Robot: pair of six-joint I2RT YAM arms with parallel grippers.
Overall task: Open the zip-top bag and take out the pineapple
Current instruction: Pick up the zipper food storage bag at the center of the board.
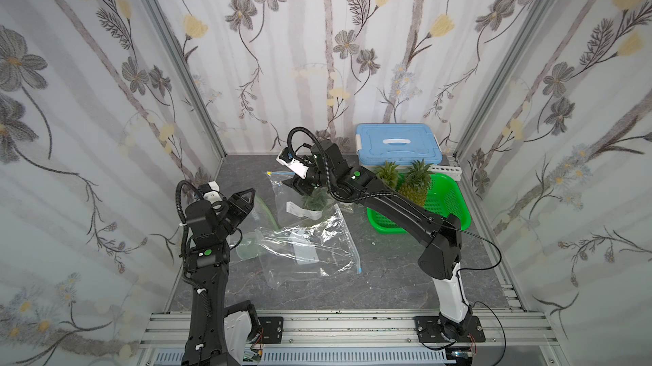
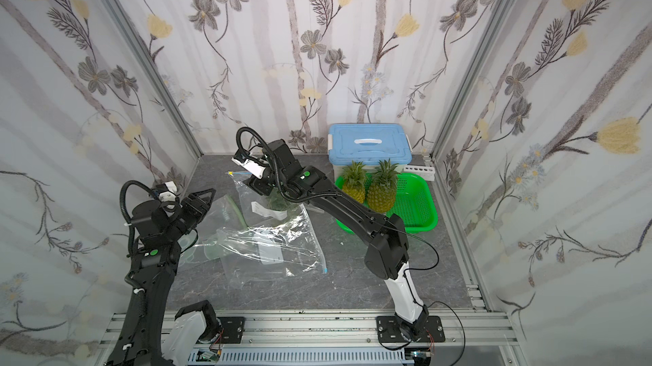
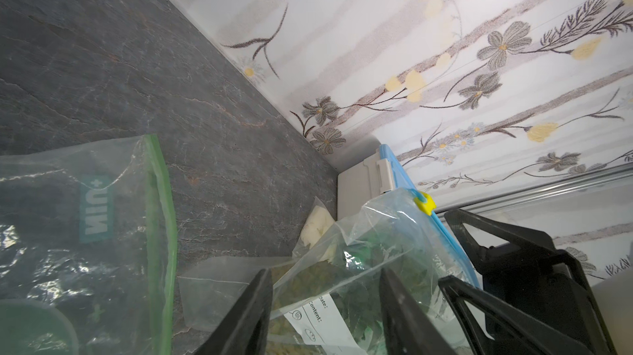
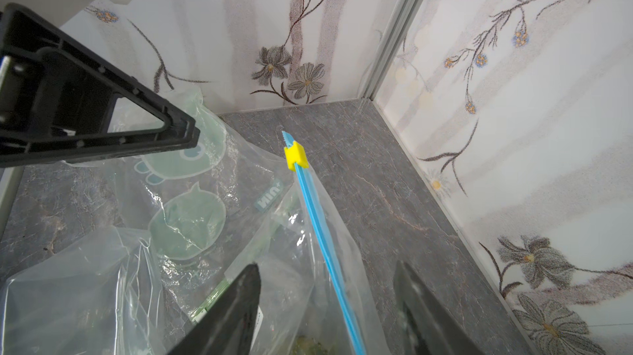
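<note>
The zip-top bag (image 1: 300, 201) stands at the back of the table, clear, with a blue zip strip (image 4: 322, 233) and a yellow slider (image 4: 295, 156) at the strip's far end. The pineapple (image 1: 313, 201) shows inside it as green leaves (image 3: 370, 267). My right gripper (image 4: 325, 278) is open above the bag's top, one finger on each side of the strip and neither touching it. My left gripper (image 3: 325, 288) is open too, pointing at the bag's side near a white label (image 3: 322, 319). In both top views it sits left of the bag (image 2: 208, 201).
A green-zip bag with cartoon prints (image 4: 185, 206) and a large empty clear bag (image 1: 310, 244) lie in front of the arms. Two pineapples (image 1: 416, 184) stand in a green basket (image 1: 448, 205) at the right. Behind it are a blue-lidded box (image 1: 398, 143) and a white rack (image 1: 446, 170).
</note>
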